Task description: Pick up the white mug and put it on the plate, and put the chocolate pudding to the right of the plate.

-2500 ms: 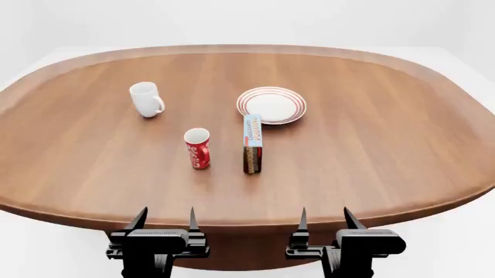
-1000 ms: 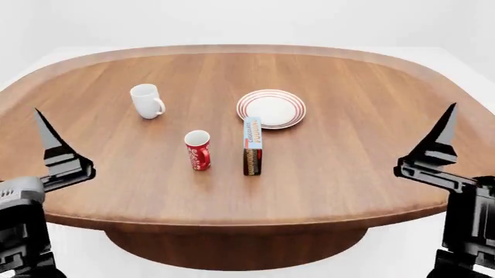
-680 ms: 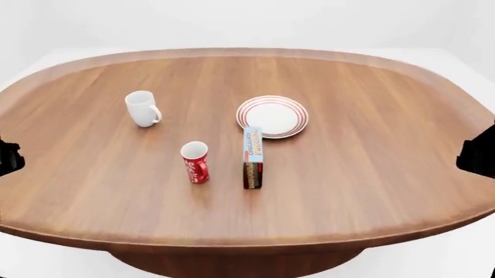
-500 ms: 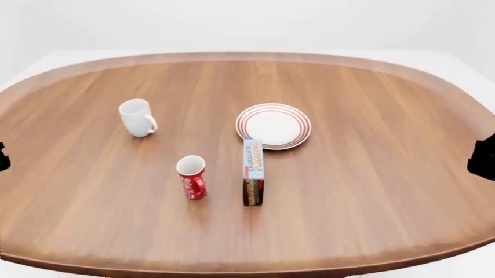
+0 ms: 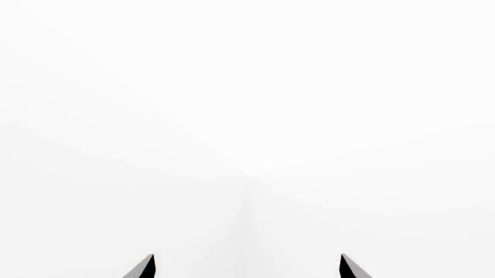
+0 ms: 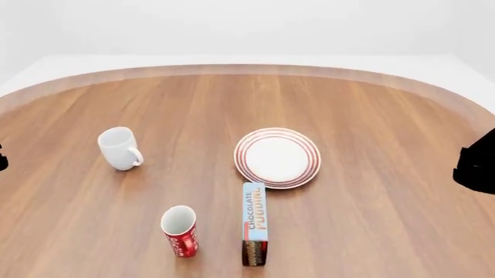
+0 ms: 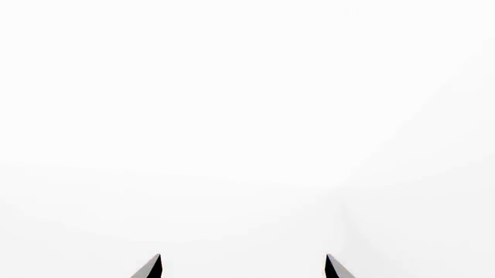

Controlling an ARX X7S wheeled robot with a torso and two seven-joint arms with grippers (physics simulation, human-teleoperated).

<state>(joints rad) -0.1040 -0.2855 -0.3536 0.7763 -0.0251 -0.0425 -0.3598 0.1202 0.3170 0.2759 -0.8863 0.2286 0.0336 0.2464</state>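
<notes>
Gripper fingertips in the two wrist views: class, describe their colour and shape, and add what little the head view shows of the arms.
In each wrist view two black, sharply pointed, wedge-shaped fingertips rise against plain white, set well apart. The left gripper and right gripper look alike. No cables or markings show. In the head view only a black blocky piece shows at each side edge.

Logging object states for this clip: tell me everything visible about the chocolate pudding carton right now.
The chocolate pudding is a narrow rectangular carton, apparently cardboard, with a light blue upper face bearing orange "CHOCOLATE PUDDING" lettering and a dark brown near end. It looks closed and undamaged. It stands on a long edge on the wooden table, its length running away from the robot. Its far end sits just short of the plate; whether they touch cannot be told. The red cup stands apart on its left. Neither tool touches it.
</notes>
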